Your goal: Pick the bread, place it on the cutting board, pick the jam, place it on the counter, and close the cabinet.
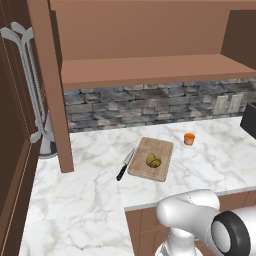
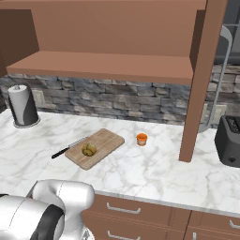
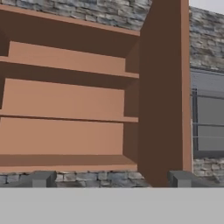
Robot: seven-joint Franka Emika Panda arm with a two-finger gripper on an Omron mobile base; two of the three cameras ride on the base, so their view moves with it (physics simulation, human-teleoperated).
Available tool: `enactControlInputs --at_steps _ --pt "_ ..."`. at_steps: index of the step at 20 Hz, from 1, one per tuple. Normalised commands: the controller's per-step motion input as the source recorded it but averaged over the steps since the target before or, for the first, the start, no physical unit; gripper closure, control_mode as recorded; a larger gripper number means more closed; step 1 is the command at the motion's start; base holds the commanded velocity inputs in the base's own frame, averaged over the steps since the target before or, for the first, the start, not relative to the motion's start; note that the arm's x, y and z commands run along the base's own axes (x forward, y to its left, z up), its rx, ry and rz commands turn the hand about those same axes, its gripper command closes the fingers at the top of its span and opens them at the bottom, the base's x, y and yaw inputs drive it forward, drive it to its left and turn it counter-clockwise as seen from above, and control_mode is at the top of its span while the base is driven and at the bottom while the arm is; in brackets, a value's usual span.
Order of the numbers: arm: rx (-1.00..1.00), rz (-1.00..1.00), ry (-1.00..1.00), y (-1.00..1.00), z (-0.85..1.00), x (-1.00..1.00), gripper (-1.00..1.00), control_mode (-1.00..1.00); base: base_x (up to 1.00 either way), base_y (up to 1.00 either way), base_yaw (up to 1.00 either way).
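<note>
Hand view: the wide-open, empty tool faces the cabinet; one open door stands to the right.

Bread resting on board; orange jam upright on counter nearby; cabinet open.

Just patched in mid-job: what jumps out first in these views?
The cabinet hangs wide open, its shelves bare, both doors swung out over the counter. Below, the bread sits on the cutting board, with the jam on the marble beside it.
</note>
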Motion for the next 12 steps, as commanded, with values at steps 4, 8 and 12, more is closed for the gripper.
enactControlInputs --at_steps 4,8,12 --pt "0.00 0.00 -0.04 -0.13 0.00 0.06 -1.00 -1.00 0.00 0.00 0.00" --pt "0.00 0.00 -0.05 -0.14 0.00 0.00 -1.00 -1.00 0.00 0.00 0.00" --pt "0.00 0.00 -0.06 -0.12 0.00 0.02 -1.00 -1.00 0.00 0.00 0.00"
